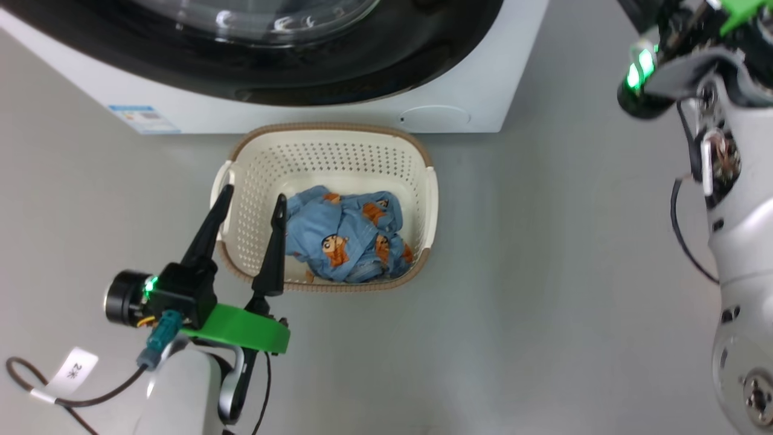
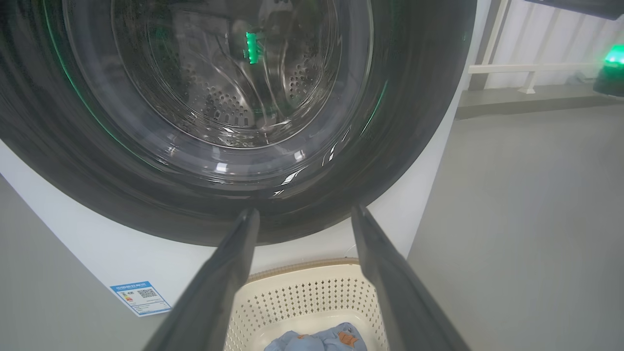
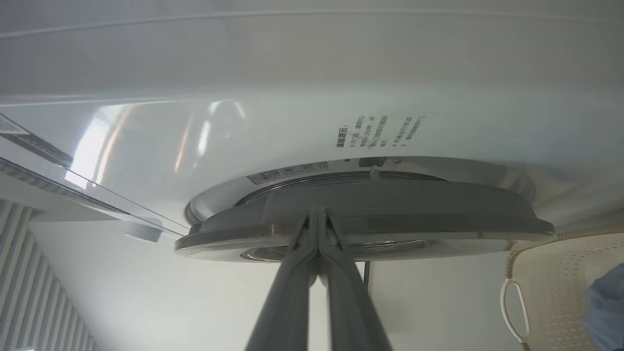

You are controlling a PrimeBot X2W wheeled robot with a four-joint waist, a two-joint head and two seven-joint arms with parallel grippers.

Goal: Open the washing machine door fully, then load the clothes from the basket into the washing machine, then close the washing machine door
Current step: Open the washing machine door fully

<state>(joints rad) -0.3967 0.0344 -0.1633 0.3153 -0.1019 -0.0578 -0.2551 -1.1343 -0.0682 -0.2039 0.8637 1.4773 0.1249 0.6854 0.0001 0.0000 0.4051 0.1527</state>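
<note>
We see a smooth, evenly lit grey floor (image 1: 543, 290). At the far right a white railing (image 2: 531, 69) stands before a pale wall (image 2: 551, 34). Elsewhere we see white vertical slats (image 3: 39, 292).

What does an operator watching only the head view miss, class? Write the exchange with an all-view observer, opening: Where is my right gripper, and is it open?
Observer: In the right wrist view, the right gripper is shut, its tips at the rim of the washing machine door.
Operator: Is that door open?
Observer: The left wrist view shows it lying across the opening, the steel drum visible through its glass.
</note>
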